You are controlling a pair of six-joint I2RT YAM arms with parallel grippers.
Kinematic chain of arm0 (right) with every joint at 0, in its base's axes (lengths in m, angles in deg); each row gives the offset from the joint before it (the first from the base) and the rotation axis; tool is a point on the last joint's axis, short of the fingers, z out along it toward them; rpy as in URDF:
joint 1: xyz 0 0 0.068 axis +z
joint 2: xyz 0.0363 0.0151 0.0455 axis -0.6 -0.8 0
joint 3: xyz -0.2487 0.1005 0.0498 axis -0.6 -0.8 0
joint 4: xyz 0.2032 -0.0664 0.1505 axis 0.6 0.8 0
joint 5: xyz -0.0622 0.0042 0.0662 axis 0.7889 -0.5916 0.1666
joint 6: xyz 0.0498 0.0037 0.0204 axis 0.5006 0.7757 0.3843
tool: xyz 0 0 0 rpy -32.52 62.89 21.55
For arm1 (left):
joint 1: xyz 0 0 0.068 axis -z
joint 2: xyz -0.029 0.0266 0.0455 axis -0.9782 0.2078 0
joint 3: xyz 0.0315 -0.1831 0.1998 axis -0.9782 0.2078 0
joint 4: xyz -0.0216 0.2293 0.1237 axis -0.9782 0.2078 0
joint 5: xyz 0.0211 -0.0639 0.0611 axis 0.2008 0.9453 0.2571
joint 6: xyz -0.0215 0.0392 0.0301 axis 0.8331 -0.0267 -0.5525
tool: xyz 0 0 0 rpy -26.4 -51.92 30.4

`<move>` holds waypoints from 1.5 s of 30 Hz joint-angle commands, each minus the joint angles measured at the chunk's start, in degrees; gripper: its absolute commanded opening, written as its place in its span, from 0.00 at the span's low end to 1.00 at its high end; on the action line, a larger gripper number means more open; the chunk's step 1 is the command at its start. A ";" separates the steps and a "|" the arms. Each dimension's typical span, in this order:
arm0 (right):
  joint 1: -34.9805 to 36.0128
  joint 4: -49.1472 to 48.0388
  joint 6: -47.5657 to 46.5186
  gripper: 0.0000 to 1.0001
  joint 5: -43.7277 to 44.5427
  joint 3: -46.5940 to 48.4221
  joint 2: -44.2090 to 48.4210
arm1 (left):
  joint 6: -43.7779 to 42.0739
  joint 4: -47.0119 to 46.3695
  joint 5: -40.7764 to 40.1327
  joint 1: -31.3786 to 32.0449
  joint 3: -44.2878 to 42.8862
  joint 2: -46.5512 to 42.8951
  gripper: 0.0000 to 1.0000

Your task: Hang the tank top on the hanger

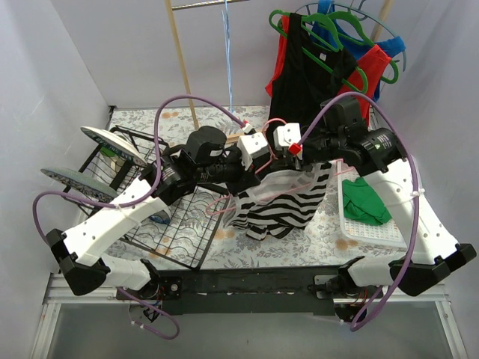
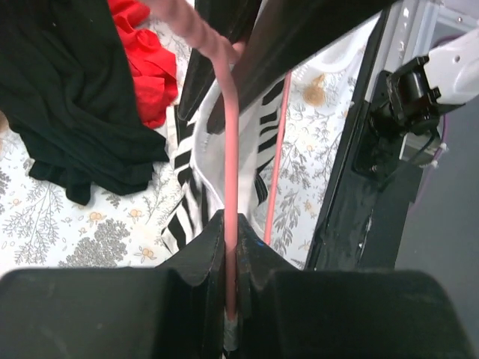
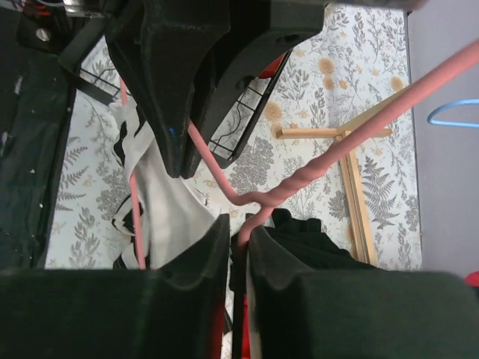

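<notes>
Above the middle of the floral bench (image 1: 314,239) the striped tank top (image 1: 281,198) hangs bunched along the pale pink hanger (image 2: 231,149). The left gripper (image 2: 230,247) is pinched tight on the hanger's wire, and the right gripper (image 3: 239,232) is clamped just beside its twisted neck. Farther back, a black top (image 1: 303,75) hangs on a green hanger (image 1: 329,46).

bright, even overhead light; soft shadows; blurred near foregrounds in wrist views
</notes>
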 commanded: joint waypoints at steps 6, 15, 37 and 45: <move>-0.10 -3.22 1.73 0.01 3.93 -6.82 7.51 | 1.19 -2.94 -1.77 -0.09 2.78 -5.50 0.53; -8.71 -4.54 1.90 0.01 -4.76 -12.10 12.18 | 0.84 -4.88 1.13 -0.53 10.43 -12.97 0.91; -13.02 -4.10 1.20 0.01 -17.34 -14.74 11.65 | -5.05 4.53 11.16 -0.88 8.24 -4.89 0.00; -13.81 -11.82 9.00 0.35 -10.93 -17.82 13.41 | 4.17 -1.98 0.02 -2.37 13.41 -11.73 0.00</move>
